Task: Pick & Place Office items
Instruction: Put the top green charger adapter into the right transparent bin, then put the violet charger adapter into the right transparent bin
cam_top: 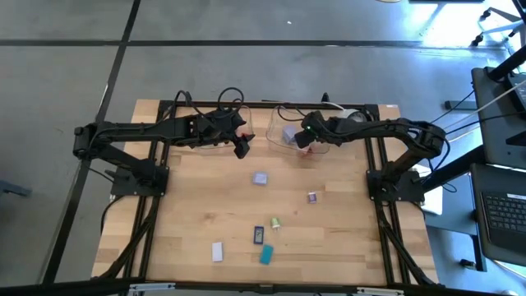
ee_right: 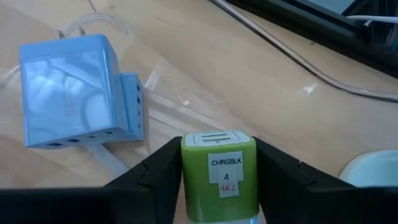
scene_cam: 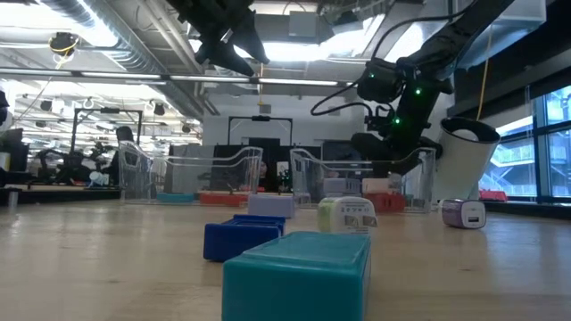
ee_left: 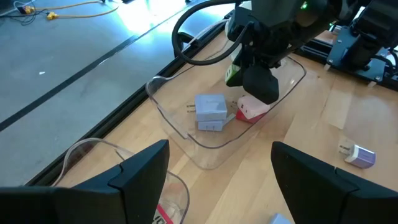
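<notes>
Right wrist view: right pincer (ee_right: 219, 180) clamps green charger block (ee_right: 219, 174) over the clear tray (ee_left: 186, 134), beside the lilac block (ee_left: 210, 112). Drop step; next, release fully. Left pincer (ee_left: 214, 177) gapes nearby, empty.

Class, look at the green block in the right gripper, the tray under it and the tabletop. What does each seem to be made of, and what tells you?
Green block: likely smooth moulded plastic, with even colour, rounded edges and a paper label.
Tray: clear, probably thin plastic; the wood shows through its walls.
Tabletop: pale wood, with visible plank seams and grain.
</notes>
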